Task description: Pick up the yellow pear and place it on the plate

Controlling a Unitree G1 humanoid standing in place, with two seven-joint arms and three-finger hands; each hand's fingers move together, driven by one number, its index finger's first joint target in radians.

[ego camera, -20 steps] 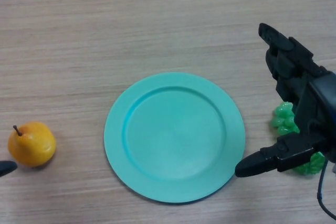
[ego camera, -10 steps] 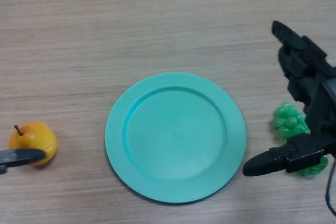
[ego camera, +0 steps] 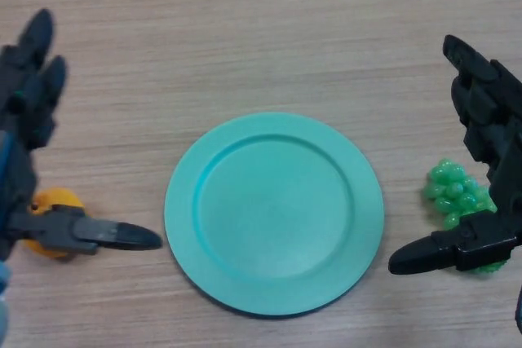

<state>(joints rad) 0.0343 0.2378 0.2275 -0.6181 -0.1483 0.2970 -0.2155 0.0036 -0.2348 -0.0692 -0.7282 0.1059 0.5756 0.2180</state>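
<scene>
The yellow pear (ego camera: 50,204) lies on the wooden table at the far left, mostly hidden under my left hand (ego camera: 24,152). That hand is open above it, fingers pointing away and thumb (ego camera: 114,235) stretched right toward the plate. The teal plate (ego camera: 274,213) sits empty in the middle. My right hand (ego camera: 489,160) is open at the right edge, above a green grape bunch.
A green grape bunch (ego camera: 457,193) lies right of the plate, between my right hand's fingers and thumb (ego camera: 440,252). Bare wooden table stretches across the far half of the view.
My left hand has come into view from the left and now hovers over the pear, covering most of it. My right hand has drifted a little to the right.
</scene>
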